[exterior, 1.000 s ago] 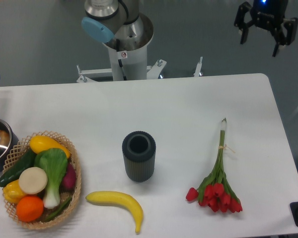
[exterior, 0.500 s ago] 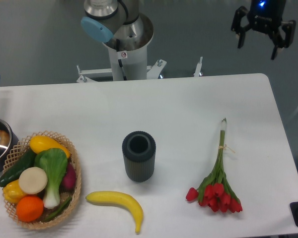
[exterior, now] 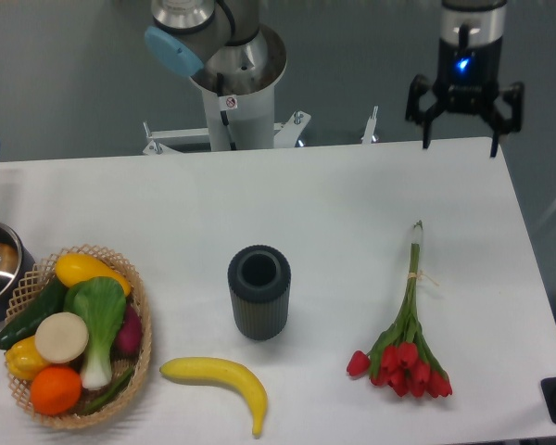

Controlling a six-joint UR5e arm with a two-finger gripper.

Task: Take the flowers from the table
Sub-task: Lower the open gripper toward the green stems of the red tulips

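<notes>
So the gripper (exterior: pixel 461 119) hung at the table's (exterior: pixel 287 199) far edge, fingers spread wide and holding nothing. The flowers (exterior: pixel 404 341) lay well toward the camera from it, right of the dark ribbed cylinder (exterior: pixel 259 291), stems running away toward the gripper, red heads nearest the front edge.

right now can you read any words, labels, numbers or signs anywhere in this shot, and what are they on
No legible text anywhere.
Small round red-and-white sticker on the robot base column: a sign of some kind, too small to read.
Gripper: only a blue light, no lettering visible.
Flowers, banana, dark ribbed cylinder, basket: no markings.
</notes>
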